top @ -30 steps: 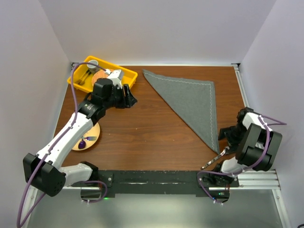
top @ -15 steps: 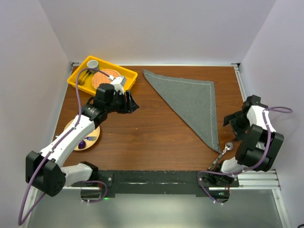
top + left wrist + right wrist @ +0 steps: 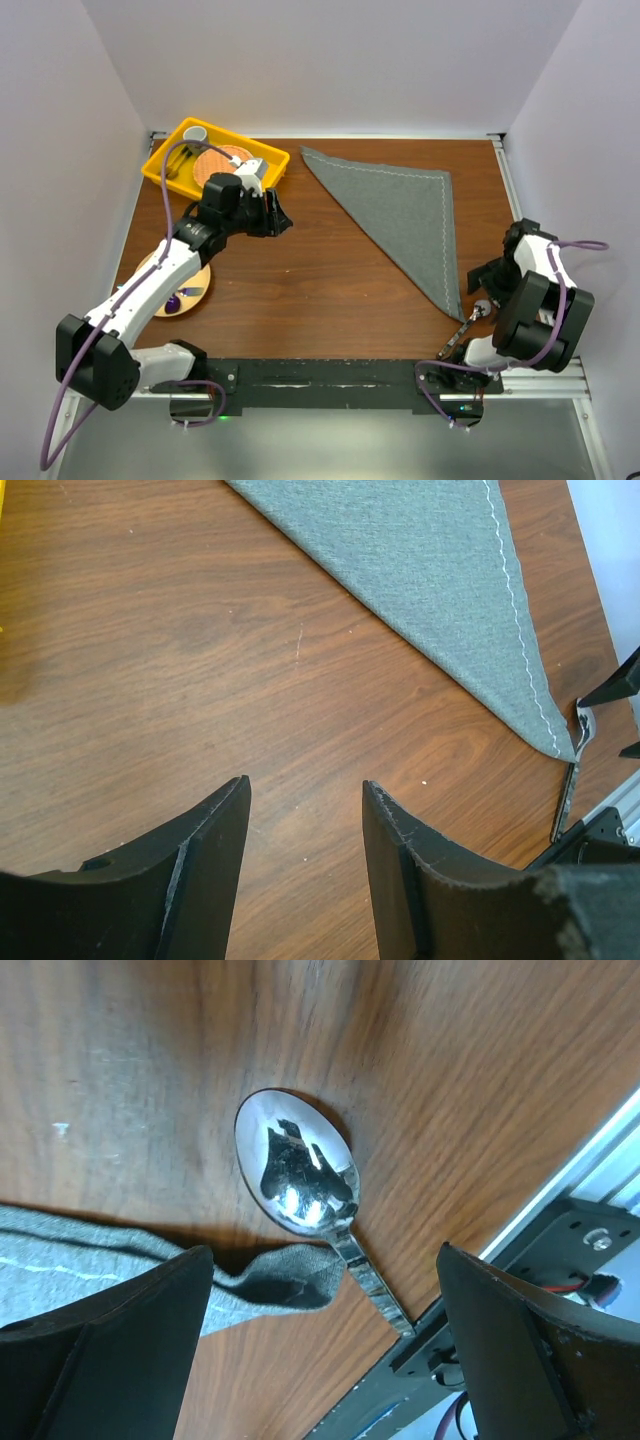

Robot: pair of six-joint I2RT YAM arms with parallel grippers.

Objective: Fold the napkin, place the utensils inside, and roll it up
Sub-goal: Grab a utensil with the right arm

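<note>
Nearest the rail, on the right, a spoon (image 3: 468,325) lies on the wooden table (image 3: 300,290), its bowl just past the near tip of the napkin (image 3: 400,215). From above its bowl and handle both show. The right wrist view shows its bowl face up, with the napkin's curled corner touching the handle.

The right gripper (image 3: 487,285) hangs over the spoon, its jaws spread wide with nothing between them. Half a second ago it sat farther back, and it has come nearer the spoon since.

Over on the left, a round plate (image 3: 195,285) peeks from under the arm.

The left gripper (image 3: 275,215) hovers above bare wood mid-table, parted and empty. It has hardly moved.

The napkin lies as a folded triangle across the far right of the table. The left wrist view shows its pale stitching clearly.

At the far left corner sits a yellow tray (image 3: 272,156).
</note>
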